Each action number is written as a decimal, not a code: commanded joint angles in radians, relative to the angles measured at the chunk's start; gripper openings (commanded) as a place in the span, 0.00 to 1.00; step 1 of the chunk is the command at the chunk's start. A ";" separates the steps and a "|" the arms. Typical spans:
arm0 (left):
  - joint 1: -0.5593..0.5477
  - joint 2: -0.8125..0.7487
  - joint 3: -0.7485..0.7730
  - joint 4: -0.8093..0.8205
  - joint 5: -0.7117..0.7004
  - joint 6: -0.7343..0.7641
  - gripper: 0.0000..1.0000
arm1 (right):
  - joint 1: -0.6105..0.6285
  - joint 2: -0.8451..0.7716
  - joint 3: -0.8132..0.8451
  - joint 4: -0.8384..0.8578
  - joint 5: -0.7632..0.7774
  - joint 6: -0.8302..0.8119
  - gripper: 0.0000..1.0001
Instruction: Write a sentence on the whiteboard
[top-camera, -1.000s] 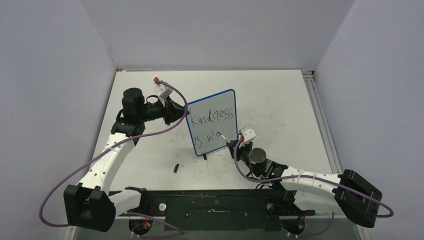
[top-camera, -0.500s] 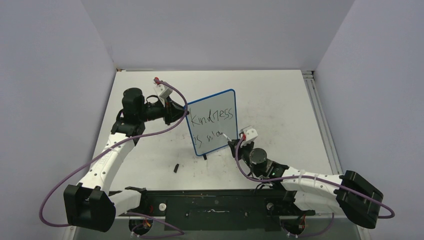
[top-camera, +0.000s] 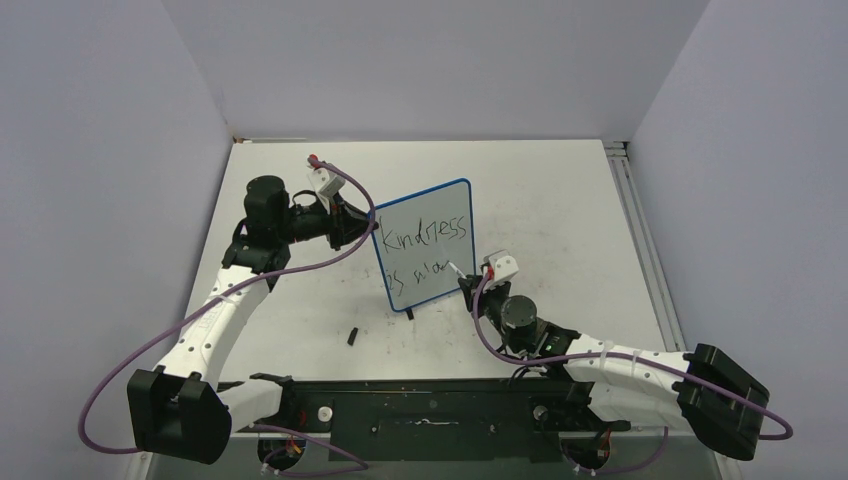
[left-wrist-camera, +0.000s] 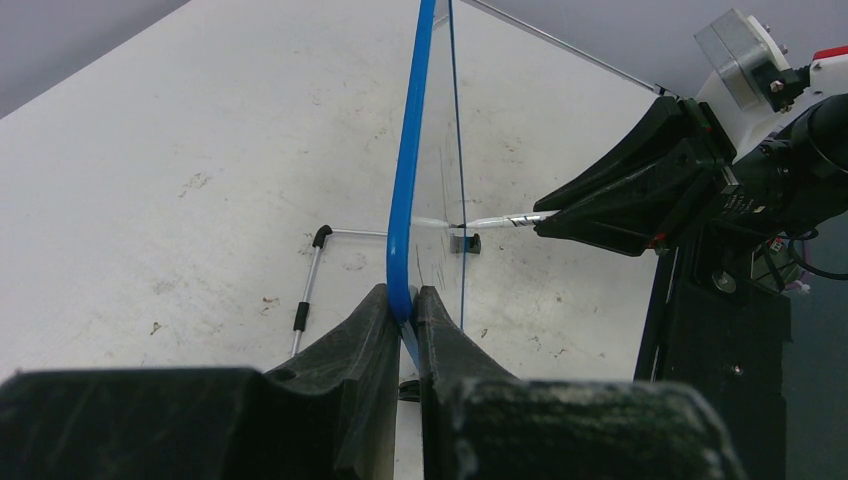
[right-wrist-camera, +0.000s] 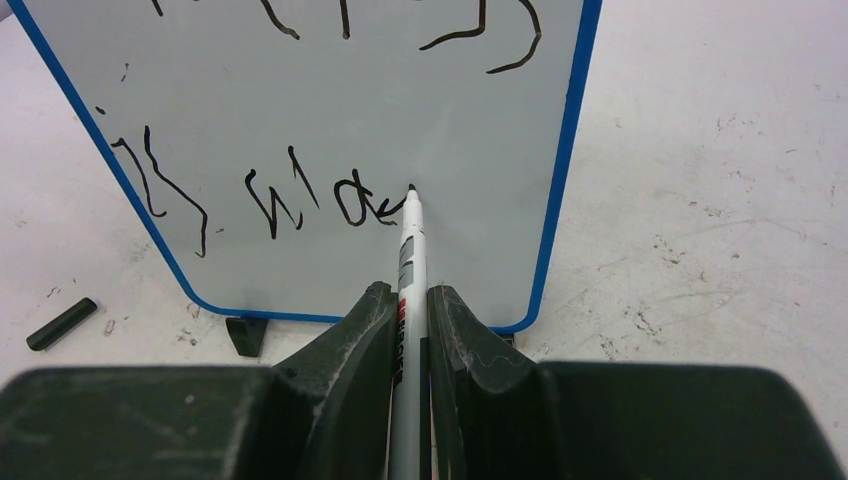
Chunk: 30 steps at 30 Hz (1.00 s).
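The whiteboard (top-camera: 425, 245), white with a thin blue frame, stands upright on the table. It reads "Kindness" (top-camera: 428, 233) on the top line and "is ma" (top-camera: 420, 273) below. My left gripper (top-camera: 368, 226) is shut on the board's left edge, seen edge-on in the left wrist view (left-wrist-camera: 403, 297). My right gripper (top-camera: 468, 287) is shut on a white marker (right-wrist-camera: 408, 270). The marker's black tip (right-wrist-camera: 411, 188) touches the board just right of the "a" (right-wrist-camera: 352, 203). The board's right edge (right-wrist-camera: 565, 150) shows in the right wrist view.
A black marker cap (top-camera: 353, 336) lies on the table in front of the board, also at the left in the right wrist view (right-wrist-camera: 61, 323). A thin metal rod (left-wrist-camera: 308, 285) lies behind the board. One black foot (right-wrist-camera: 246, 334) shows under the board.
My right gripper and the marker tip have moved slightly right and up along the lower line, just past the "a". The left gripper and the board have not moved.
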 joint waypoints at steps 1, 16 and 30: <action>-0.006 0.019 0.005 -0.080 0.015 0.037 0.00 | -0.007 0.006 0.033 0.036 0.018 -0.003 0.05; -0.005 0.021 0.004 -0.080 0.016 0.037 0.00 | 0.017 0.033 -0.049 -0.011 0.054 0.122 0.05; -0.006 0.017 0.003 -0.079 0.017 0.036 0.00 | 0.102 0.041 0.008 -0.001 0.076 0.118 0.05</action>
